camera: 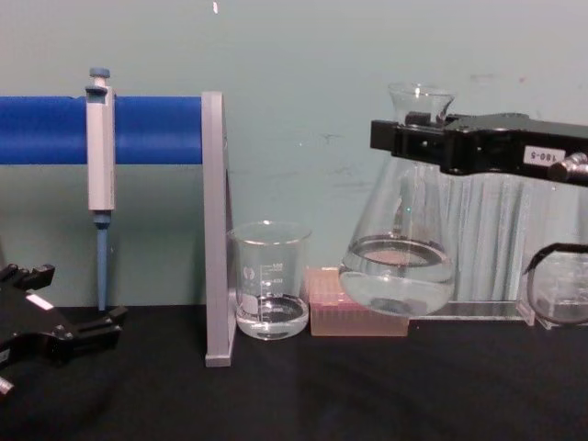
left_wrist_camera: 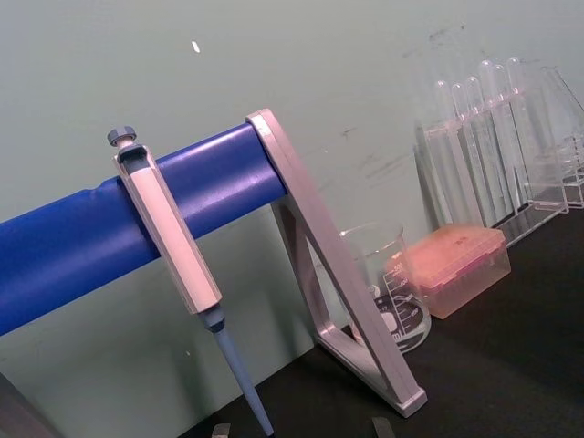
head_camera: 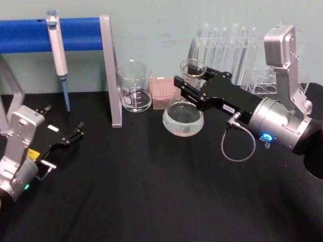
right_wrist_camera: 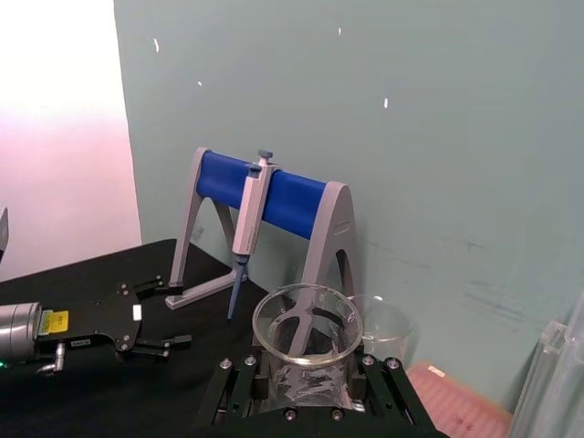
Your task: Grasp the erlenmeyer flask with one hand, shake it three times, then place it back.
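Observation:
The erlenmeyer flask (head_camera: 183,118) is clear glass with a little clear liquid in its wide base. My right gripper (head_camera: 189,83), the hand, reaches in from the right and is shut on the flask's narrow neck just under the flared rim. In the chest view the flask (camera: 398,266) hangs slightly above the black table, upright, held by the black fingers (camera: 409,138). The right wrist view looks down into the flask's mouth (right_wrist_camera: 307,324) between the fingers. My left gripper (head_camera: 64,118) rests open at the table's left side, holding nothing.
A glass beaker (head_camera: 135,86) and a pink box (head_camera: 164,93) stand just left of and behind the flask. A test tube rack (head_camera: 229,50) stands behind the right gripper. A pipette (head_camera: 58,53) hangs on the blue-barred stand (head_camera: 108,70) at the back left.

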Robot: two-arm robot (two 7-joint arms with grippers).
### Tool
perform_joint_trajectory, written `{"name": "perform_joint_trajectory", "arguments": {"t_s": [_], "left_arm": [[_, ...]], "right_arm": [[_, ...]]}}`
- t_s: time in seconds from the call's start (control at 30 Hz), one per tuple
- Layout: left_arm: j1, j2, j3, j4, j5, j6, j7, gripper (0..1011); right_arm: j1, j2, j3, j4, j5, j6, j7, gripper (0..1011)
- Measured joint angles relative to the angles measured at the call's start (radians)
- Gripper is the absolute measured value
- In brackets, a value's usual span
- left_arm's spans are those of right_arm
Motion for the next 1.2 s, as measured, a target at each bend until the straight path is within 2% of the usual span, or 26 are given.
{"name": "perform_joint_trajectory", "arguments": {"t_s": [1.2], "left_arm": [[0.0, 0.0, 0.0, 0.0, 0.0, 0.0, 0.0, 1001]], "right_arm": [[0.013, -0.004, -0.014, 0.018, 0.007, -0.003, 0.005, 453]]}}
